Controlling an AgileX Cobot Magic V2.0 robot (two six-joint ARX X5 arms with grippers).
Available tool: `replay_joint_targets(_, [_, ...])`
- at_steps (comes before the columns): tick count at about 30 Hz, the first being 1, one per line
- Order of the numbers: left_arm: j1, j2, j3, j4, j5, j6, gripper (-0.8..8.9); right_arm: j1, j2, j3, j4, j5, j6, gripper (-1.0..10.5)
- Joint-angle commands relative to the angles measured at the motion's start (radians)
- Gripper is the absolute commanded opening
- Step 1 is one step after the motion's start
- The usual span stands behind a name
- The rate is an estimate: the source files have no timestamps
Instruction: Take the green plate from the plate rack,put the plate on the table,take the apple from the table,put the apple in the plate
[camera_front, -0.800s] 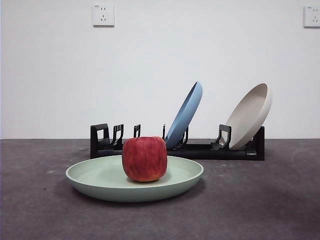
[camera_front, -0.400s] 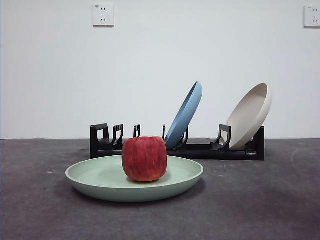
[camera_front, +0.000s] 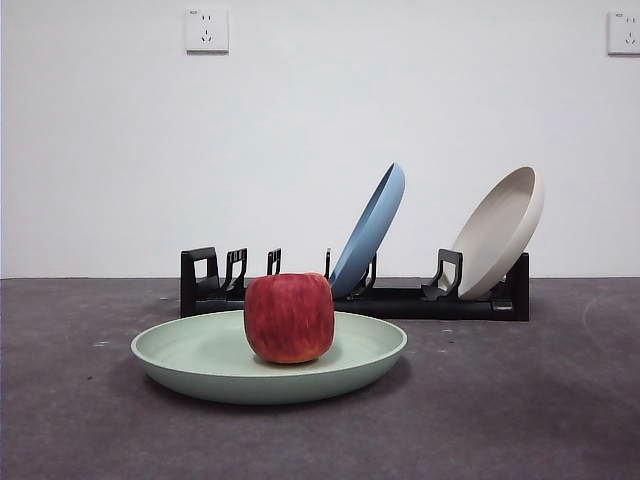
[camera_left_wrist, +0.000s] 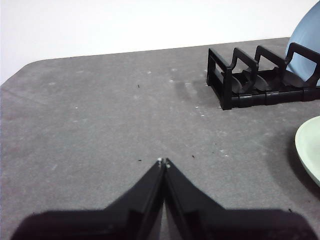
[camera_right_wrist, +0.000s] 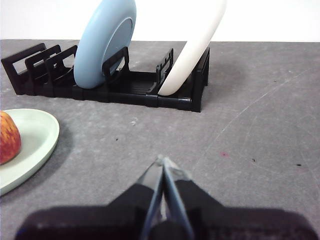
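Note:
The green plate (camera_front: 200, 362) lies flat on the table (camera_front: 520, 400) in front of the plate rack (camera_front: 400, 300). The red apple (camera_front: 289, 317) sits upright in the plate's middle. In the left wrist view my left gripper (camera_left_wrist: 163, 162) is shut and empty over bare table, with the green plate's edge (camera_left_wrist: 310, 147) off to one side and the rack's empty end (camera_left_wrist: 240, 80) beyond. My right gripper (camera_right_wrist: 161, 160) is shut and empty too, away from the green plate (camera_right_wrist: 30, 145) and the apple (camera_right_wrist: 7, 145). No gripper shows in the front view.
A blue plate (camera_front: 372, 228) and a beige plate (camera_front: 500, 232) lean in the rack's middle and right slots; its left slots stand empty. A white wall with two sockets rises behind the table.

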Motion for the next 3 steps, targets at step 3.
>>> replay_joint_targets(3, [0.003,-0.003,-0.013,0.001,0.001,-0.006,-0.03,0.0,-0.003,-0.013,0.0,0.003,0.01,0.0])
